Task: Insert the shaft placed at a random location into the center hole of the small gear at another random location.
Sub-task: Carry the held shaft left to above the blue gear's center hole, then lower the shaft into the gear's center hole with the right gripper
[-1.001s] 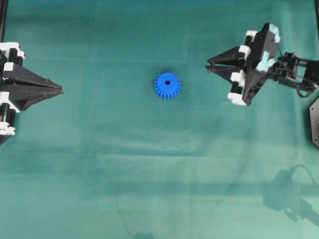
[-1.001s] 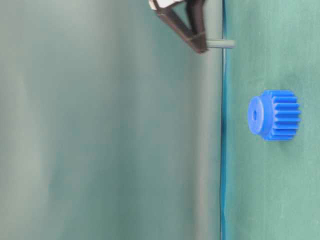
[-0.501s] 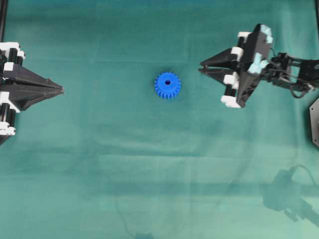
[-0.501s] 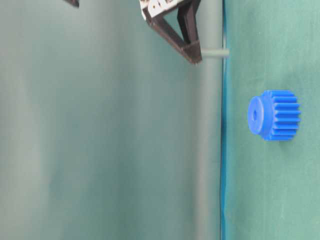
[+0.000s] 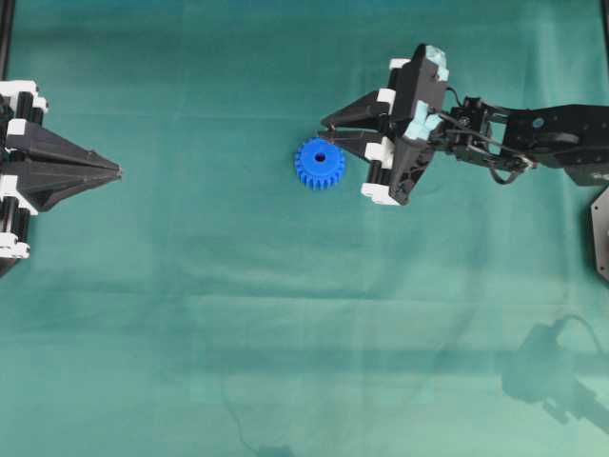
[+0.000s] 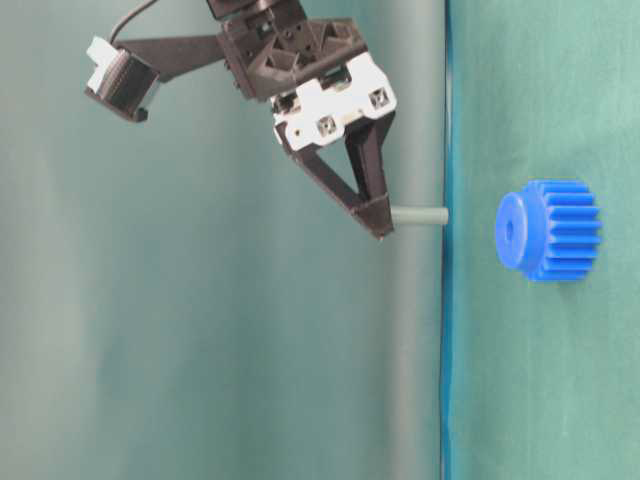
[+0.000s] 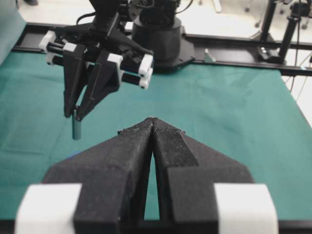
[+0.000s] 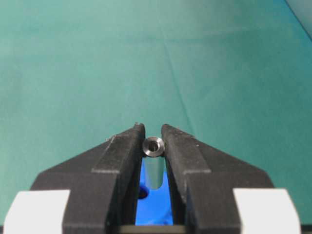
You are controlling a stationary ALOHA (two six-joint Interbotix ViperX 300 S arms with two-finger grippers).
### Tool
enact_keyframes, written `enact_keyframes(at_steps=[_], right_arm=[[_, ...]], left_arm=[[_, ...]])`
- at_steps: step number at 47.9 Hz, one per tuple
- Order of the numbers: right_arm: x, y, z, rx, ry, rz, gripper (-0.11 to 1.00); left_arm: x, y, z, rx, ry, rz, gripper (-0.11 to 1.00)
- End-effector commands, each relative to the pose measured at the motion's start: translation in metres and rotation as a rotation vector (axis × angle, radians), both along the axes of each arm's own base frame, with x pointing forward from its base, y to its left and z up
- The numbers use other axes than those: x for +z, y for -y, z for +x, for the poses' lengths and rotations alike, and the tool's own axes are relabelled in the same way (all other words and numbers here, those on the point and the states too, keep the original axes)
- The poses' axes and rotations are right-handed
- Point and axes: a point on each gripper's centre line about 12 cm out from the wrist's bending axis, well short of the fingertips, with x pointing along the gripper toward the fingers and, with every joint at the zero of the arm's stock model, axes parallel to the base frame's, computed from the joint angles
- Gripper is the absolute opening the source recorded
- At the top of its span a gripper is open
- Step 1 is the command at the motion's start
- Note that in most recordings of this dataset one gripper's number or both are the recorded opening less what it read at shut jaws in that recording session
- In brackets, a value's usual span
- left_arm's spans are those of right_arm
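Observation:
The small blue gear (image 5: pixel 320 164) lies flat on the green cloth with its center hole (image 5: pixel 320 157) facing up. My right gripper (image 5: pixel 323 129) is shut on the silver-grey shaft (image 8: pixel 154 146) and holds it upright, a little above the gear. In the table-level view the shaft (image 6: pixel 420 215) points at the gear (image 6: pixel 548 230), apart from it and slightly off the hole (image 6: pixel 508 230). In the right wrist view the gear (image 8: pixel 156 209) and its hole (image 8: pixel 143 193) show between the jaws below the shaft. My left gripper (image 5: pixel 119 172) is shut and empty at the far left.
Green cloth covers the table (image 5: pixel 285 333). The right arm's black links (image 5: pixel 533 133) stretch in from the right edge. A black base plate (image 5: pixel 599 233) sits at the right edge. The left wrist view shows the right arm's base (image 7: pixel 156 34) and a black rail behind.
My right gripper has moved left with the shaft, from well right of the gear to just over it. The gear and the left gripper have not moved.

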Motion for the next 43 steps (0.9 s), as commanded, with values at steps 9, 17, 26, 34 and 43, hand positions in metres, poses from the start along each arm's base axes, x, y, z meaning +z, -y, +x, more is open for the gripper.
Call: enact_keyframes(at_steps=[9,17,26,34,43], right_arm=[[0.010,-0.002,0.011,0.011,0.037,-0.009,0.14],[0.001,-0.001,0.014,0.008,0.026,-0.008,0.14],[-0.019,0.000,0.019,0.005,-0.009,0.003,0.14],[-0.027,0.000,0.019,-0.001,-0.027,0.013,0.14],[-0.029,0.000,0.017,-0.003,-0.030,0.014,0.14]], left_arm=[[0.005,0.000,0.001,0.003,0.018,-0.004,0.00],[0.005,0.000,0.001,0.003,0.017,-0.004,0.00],[0.005,0.000,0.001,0.003,0.015,-0.003,0.00],[0.004,0.000,0.001,0.001,0.012,-0.003,0.00],[0.003,0.000,0.001,0.002,0.009,-0.003,0.00]])
